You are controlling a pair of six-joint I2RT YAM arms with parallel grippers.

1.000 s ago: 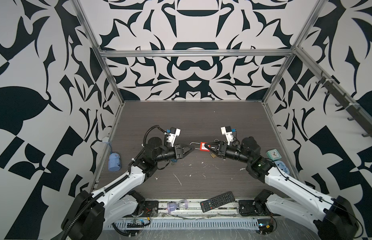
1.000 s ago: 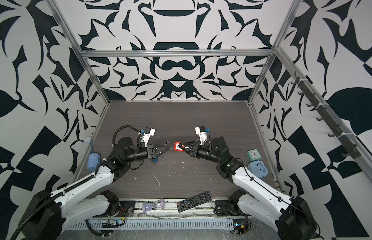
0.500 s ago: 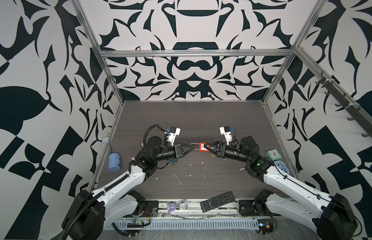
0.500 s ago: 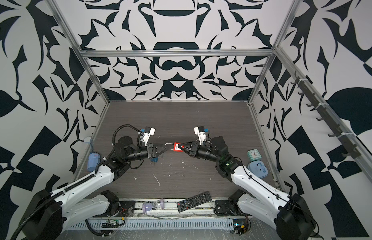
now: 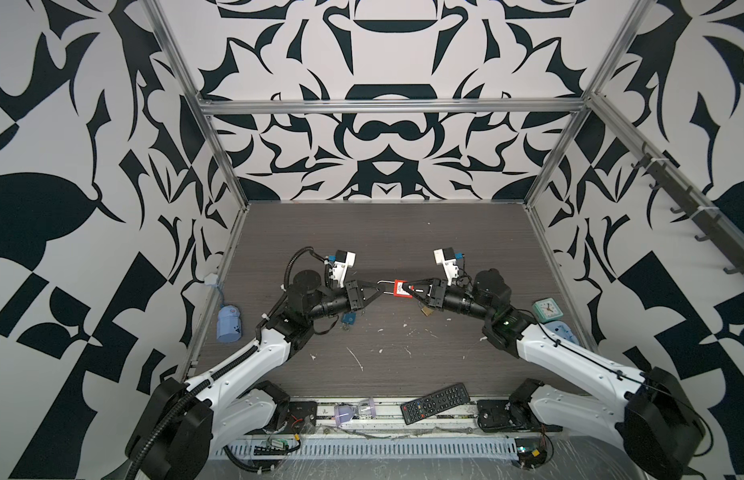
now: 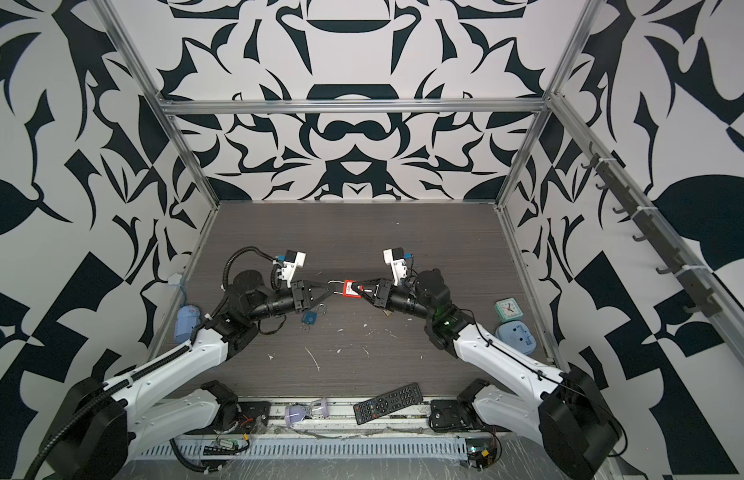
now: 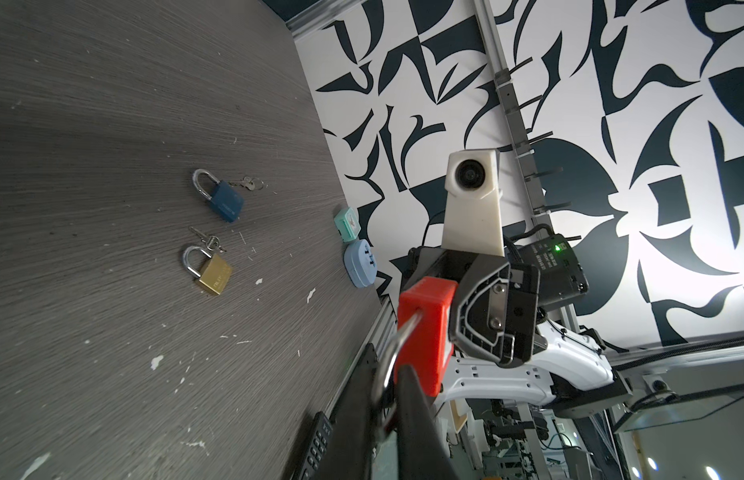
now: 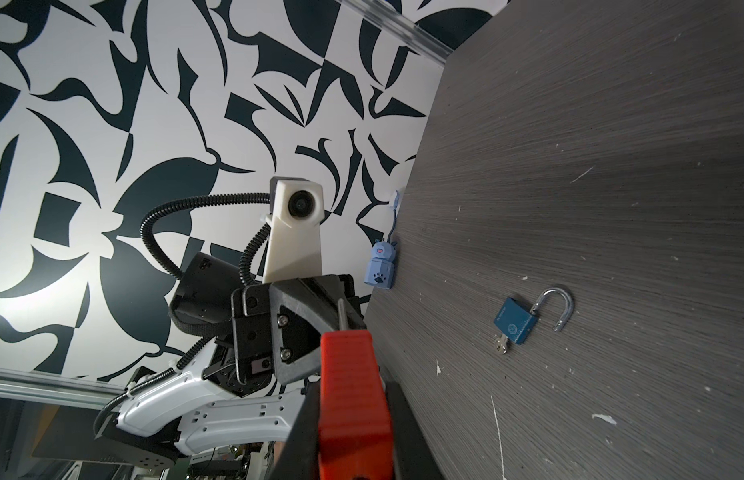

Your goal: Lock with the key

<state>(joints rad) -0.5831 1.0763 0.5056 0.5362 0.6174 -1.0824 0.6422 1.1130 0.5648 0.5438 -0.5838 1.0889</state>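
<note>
A red padlock (image 5: 399, 289) (image 6: 350, 289) hangs in mid-air over the middle of the table, between both arms. My right gripper (image 5: 408, 289) (image 8: 353, 395) is shut on its red body (image 8: 348, 353). From the opposite side my left gripper (image 5: 380, 289) (image 7: 387, 384) is shut on the silver shackle (image 7: 399, 343), which sticks out of the red body (image 7: 424, 328). The red padlock's keyhole end is hidden inside the right fingers, and no key shows in it. Small keys (image 7: 249, 183) lie on the table by other padlocks.
On the table lie a blue padlock with open shackle (image 8: 516, 322) (image 5: 348, 318), a brass padlock (image 7: 214, 272) and another blue padlock (image 7: 225, 201). A remote (image 5: 434, 402) lies at the front edge, a mint clock (image 5: 547, 309) at the right wall, a blue figure (image 5: 228, 323) at the left wall.
My left gripper's jaws have closed onto the red padlock's shackle. The right gripper keeps its hold on the red body, shifted slightly left.
</note>
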